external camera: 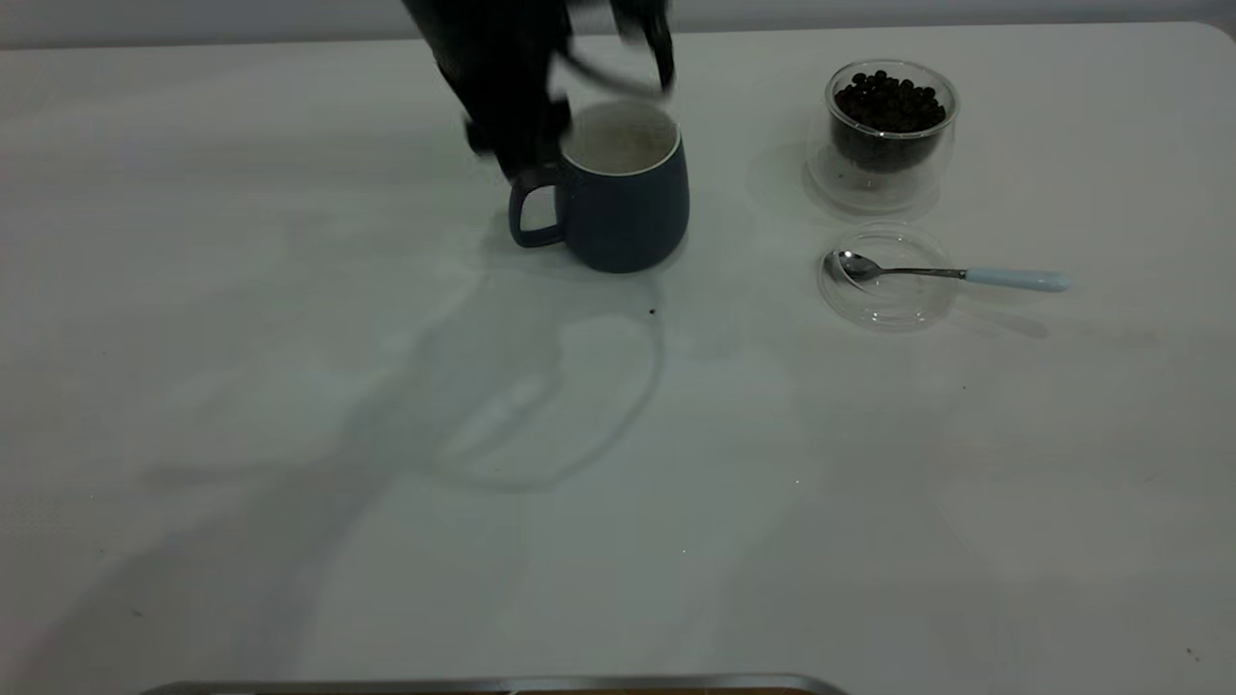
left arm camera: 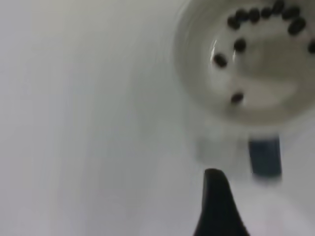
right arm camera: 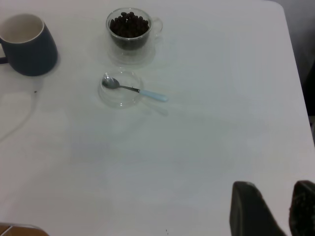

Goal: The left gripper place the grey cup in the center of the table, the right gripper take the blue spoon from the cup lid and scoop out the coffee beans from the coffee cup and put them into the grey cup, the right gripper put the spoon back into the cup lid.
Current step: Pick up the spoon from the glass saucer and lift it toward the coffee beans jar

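The grey cup (external camera: 623, 198) stands upright on the table (external camera: 290, 386), handle toward the left arm. My left gripper (external camera: 521, 154) hangs blurred just above that handle. The left wrist view looks down into the cup (left arm camera: 256, 83) with several coffee beans (left arm camera: 236, 97) on its white floor. One finger (left arm camera: 215, 196) shows there, apart from the handle; the gripper holds nothing. The coffee cup (external camera: 890, 121) holds a heap of beans (external camera: 888, 101). The blue spoon (external camera: 1014, 279) lies with its bowl in the cup lid (external camera: 886, 290). My right gripper (right arm camera: 275, 191) is open and empty, far from them.
A metal edge (external camera: 483, 685) runs along the table's near side. The coffee cup stands just behind the lid, and the spoon's handle sticks out past the lid toward the right. The table's rounded corner (external camera: 1219, 29) is at the back right.
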`<state>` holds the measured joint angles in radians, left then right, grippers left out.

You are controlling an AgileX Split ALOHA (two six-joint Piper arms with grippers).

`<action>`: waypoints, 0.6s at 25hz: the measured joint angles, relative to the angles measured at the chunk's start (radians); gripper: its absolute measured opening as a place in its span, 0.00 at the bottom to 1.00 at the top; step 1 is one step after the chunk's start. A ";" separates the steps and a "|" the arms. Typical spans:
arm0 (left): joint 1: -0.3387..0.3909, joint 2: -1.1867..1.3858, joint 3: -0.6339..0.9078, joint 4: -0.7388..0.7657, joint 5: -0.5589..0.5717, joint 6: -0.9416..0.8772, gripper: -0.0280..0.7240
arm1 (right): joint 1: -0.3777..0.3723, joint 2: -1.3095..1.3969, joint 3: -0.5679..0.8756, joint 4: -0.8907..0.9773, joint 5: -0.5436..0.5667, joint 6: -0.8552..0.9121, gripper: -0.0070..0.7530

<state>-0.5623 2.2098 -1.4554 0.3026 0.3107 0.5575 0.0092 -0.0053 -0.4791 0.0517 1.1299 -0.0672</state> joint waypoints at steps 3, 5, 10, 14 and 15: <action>-0.002 -0.167 0.000 -0.003 0.186 -0.052 0.78 | 0.000 0.000 0.000 0.000 0.000 0.000 0.32; -0.002 -0.269 0.000 -0.004 0.322 -0.122 0.78 | 0.000 0.000 0.000 0.000 0.000 0.000 0.32; -0.002 -0.550 0.000 0.020 0.617 -0.290 0.78 | 0.000 0.000 0.000 0.001 0.000 0.000 0.32; -0.002 -0.740 0.000 0.028 0.792 -0.383 0.78 | 0.000 0.000 0.000 0.002 0.000 0.000 0.32; -0.002 -0.783 0.000 0.028 0.845 -0.406 0.78 | 0.000 0.000 0.000 0.002 0.000 0.000 0.32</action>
<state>-0.5644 1.4270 -1.4554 0.3307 1.1561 0.1514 0.0092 -0.0053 -0.4791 0.0536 1.1299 -0.0672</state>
